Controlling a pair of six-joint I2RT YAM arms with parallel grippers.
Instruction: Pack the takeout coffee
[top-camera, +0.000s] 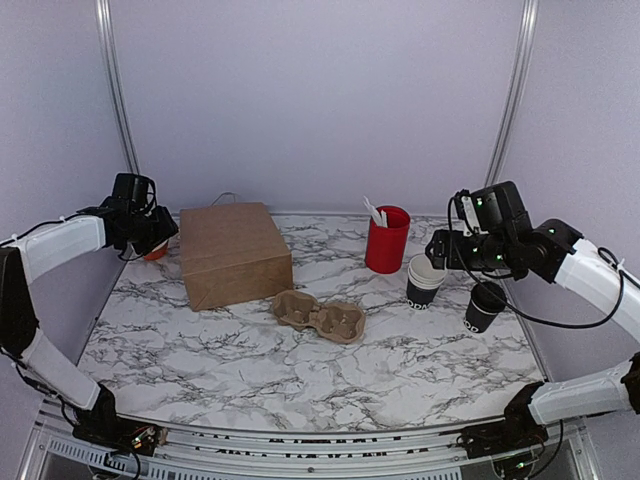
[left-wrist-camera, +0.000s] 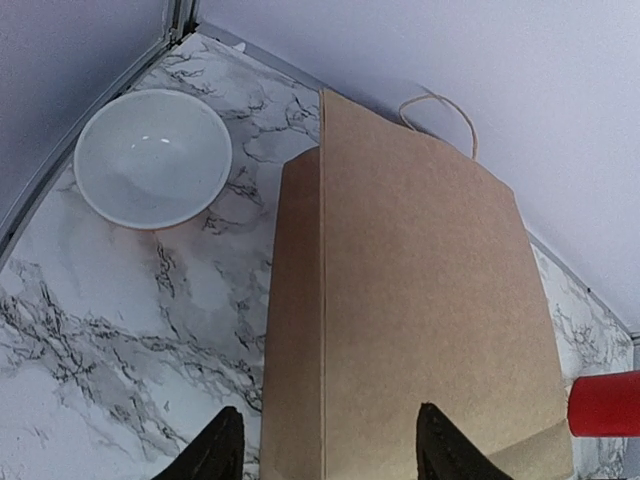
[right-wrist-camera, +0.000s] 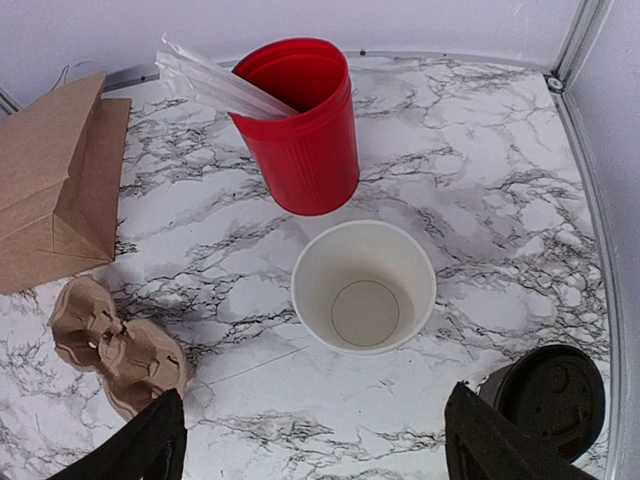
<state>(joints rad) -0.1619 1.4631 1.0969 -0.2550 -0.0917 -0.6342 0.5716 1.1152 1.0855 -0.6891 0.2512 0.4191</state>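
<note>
The takeout coffee (top-camera: 485, 306), a small black cup with a black lid, stands at the right of the table; the right wrist view shows its lid (right-wrist-camera: 551, 394) at the lower right. My right gripper (top-camera: 441, 252) is open and empty, hovering above the stack of lidless black cups (top-camera: 424, 281). Its fingers (right-wrist-camera: 139, 446) straddle bare table just in front of the white cup mouth (right-wrist-camera: 364, 286). My left gripper (top-camera: 152, 234) is open and empty at the far left, above the edge of a brown paper bag (left-wrist-camera: 420, 320) that lies flat (top-camera: 234, 254).
A red cup with white utensils (top-camera: 387, 240) stands behind the cup stack. A brown pulp cup carrier (top-camera: 320, 317) lies mid-table. A white bowl (left-wrist-camera: 152, 158) sits in the back left corner. Frame posts and walls close in the table.
</note>
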